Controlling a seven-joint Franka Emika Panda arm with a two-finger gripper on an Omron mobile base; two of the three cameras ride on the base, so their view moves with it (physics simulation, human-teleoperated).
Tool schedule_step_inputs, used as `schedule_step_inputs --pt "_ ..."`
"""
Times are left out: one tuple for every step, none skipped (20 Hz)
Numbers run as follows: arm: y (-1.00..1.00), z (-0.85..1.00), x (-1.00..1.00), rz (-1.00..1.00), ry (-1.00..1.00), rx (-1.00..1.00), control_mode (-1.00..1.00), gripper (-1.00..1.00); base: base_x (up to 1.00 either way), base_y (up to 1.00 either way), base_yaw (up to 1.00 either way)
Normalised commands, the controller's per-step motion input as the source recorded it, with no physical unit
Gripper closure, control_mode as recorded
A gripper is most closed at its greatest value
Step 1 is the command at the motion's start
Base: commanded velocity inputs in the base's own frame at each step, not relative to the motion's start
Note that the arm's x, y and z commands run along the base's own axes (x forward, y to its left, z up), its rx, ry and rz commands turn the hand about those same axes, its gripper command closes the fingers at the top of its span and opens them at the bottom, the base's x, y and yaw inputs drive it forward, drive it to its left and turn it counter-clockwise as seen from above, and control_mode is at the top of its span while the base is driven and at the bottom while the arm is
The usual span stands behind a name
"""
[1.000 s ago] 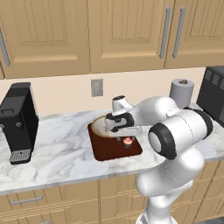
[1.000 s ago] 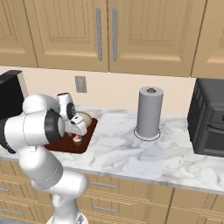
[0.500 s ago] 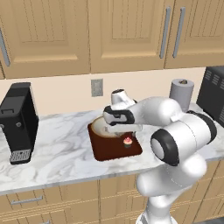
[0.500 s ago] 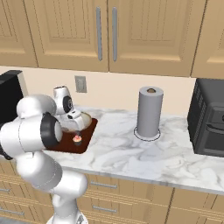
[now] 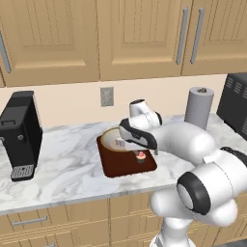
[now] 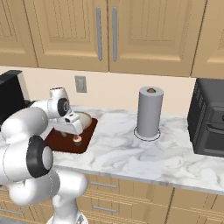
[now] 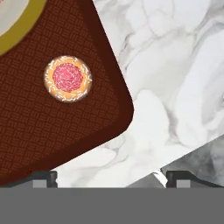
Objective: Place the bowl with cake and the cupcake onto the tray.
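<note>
Arm (image 5: 193, 140) likely hides bowl (image 5: 112, 137); paper towel roll (image 5: 199, 107) well right

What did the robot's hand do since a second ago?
The gripper rose off the tray and pulled back a little, open and empty. The cupcake stayed standing on the tray, free of the fingers. The bowl with cake kept its place at the tray's back, and the paper towel roll didn't move.

Arm hides most of bowl (image 5: 112, 138); cake slice prob. hidden inside.
</note>
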Motion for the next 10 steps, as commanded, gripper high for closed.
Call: schedule_step_inputs --pt "-0.62 0.09 -0.40 0.04 -0.01 0.05 -1.00 -1.00 0.00 0.00 0.00" --pt "-0.71 0.03 -0.35 0.05 0.00 0.05 -1.00 -1.00 0.00 0.00 0.00" --pt "-0.79 0.02 -0.30 0.07 0.00 0.06 -1.00 -1.00 0.00 0.00 0.00" --pt "-0.85 0.02 -0.26 0.07 0.00 0.07 -1.00 -1.00 0.00 0.00 0.00" --pt "-0.90 0.03 -0.24 0.08 0.00 0.07 -1.00 -1.00 0.00 0.00 0.00" --pt "-0.92 0.04 -0.23 0.09 0.00 0.08 -1.00 -1.00 0.00 0.00 0.00" --pt "-0.94 0.04 -0.21 0.08 0.00 0.08 -1.00 -1.00 0.00 0.00 0.00" --pt "-0.95 0.02 -0.19 0.08 0.00 0.09 -1.00 -1.00 0.00 0.00 0.00" --pt "-0.95 0.00 -0.16 0.08 0.00 0.09 -1.00 -1.00 0.00 0.00 0.00" --pt "-0.95 0.00 0.00 0.07 0.00 0.09 -1.00 -1.00 0.00 0.00 0.00"
